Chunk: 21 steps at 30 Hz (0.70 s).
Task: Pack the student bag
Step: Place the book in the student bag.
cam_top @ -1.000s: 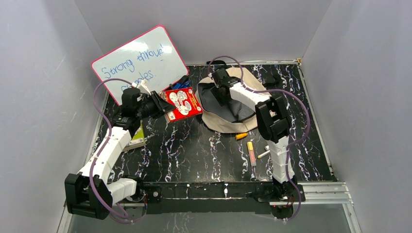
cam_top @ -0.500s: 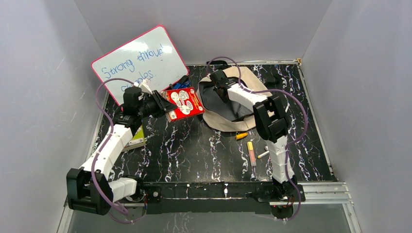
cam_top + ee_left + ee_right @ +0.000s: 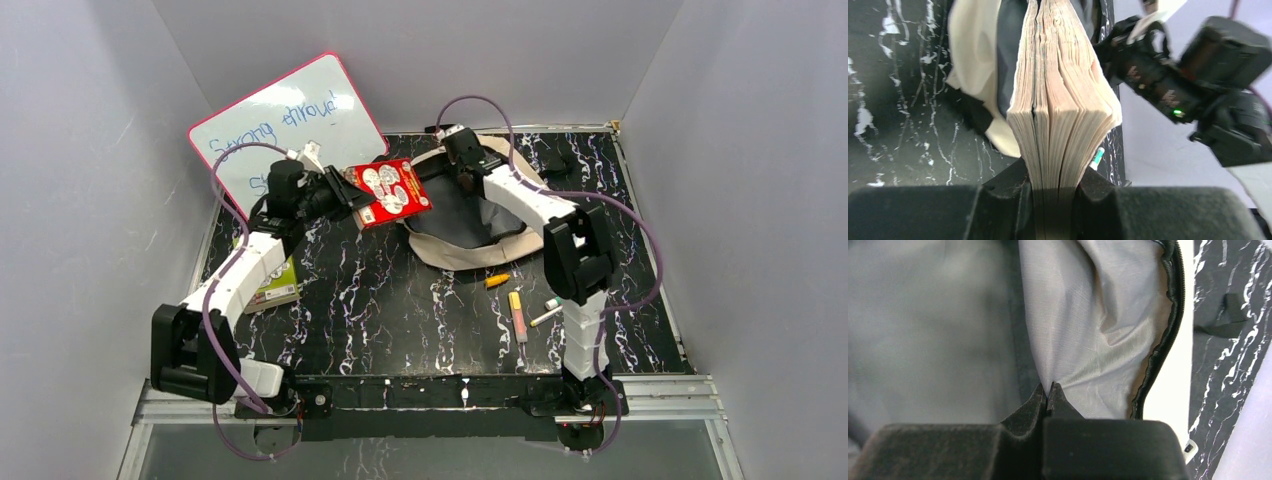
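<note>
The left tool (image 3: 347, 196) holds a red book (image 3: 393, 190) beside the student bag (image 3: 470, 258), right tool (image 3: 463, 168) pinching its grey lining.

student bag (image 3: 468, 258): beige cloth outside, matt, soft; lining (image 3: 1088, 315) thin grey woven fabric, smooth, slight sheen, creased; zipper (image 3: 1168, 315) dark, ribbed. book (image 3: 392, 190): glossy red cover, paper pages (image 3: 1058, 100) yellowish, rough matt edges. table (image 3: 400, 310): black marble-look top, white veins, glossy. whiteboard (image 3: 270, 120) smooth, shiny, pink frame. left gripper (image 3: 1055, 182) and right gripper (image 3: 1049, 390): matt black plastic, fine-grained
</note>
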Available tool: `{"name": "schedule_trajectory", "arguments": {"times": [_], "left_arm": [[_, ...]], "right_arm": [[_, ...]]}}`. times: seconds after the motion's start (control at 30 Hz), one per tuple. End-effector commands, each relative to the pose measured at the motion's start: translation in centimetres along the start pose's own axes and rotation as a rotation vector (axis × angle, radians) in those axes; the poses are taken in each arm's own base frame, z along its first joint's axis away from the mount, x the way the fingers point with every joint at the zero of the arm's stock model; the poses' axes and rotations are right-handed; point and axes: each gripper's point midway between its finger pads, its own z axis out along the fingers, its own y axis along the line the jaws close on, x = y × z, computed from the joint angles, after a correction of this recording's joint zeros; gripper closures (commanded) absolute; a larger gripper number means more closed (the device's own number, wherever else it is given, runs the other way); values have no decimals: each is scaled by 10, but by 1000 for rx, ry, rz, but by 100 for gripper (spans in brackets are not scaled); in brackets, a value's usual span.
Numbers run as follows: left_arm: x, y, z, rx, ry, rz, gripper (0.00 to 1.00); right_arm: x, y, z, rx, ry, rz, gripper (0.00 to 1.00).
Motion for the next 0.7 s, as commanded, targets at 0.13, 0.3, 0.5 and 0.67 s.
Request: {"name": "schedule_trajectory", "arguments": {"times": [0.13, 0.3, 0.5, 0.67], "left_arm": [[5, -53, 30, 131, -3, 66, 100], [9, -42, 39, 110, -12, 38, 100], [9, -39, 56, 126, -19, -17, 100], [14, -43, 74, 133, -20, -51, 100]], "right_arm": [[-66, -20, -75, -56, -235, 126, 100], [-72, -18, -85, -94, -258, 149, 100], [-80, -13, -91, -129, -283, 199, 100], [-86, -10, -97, -154, -289, 292, 100]]}}
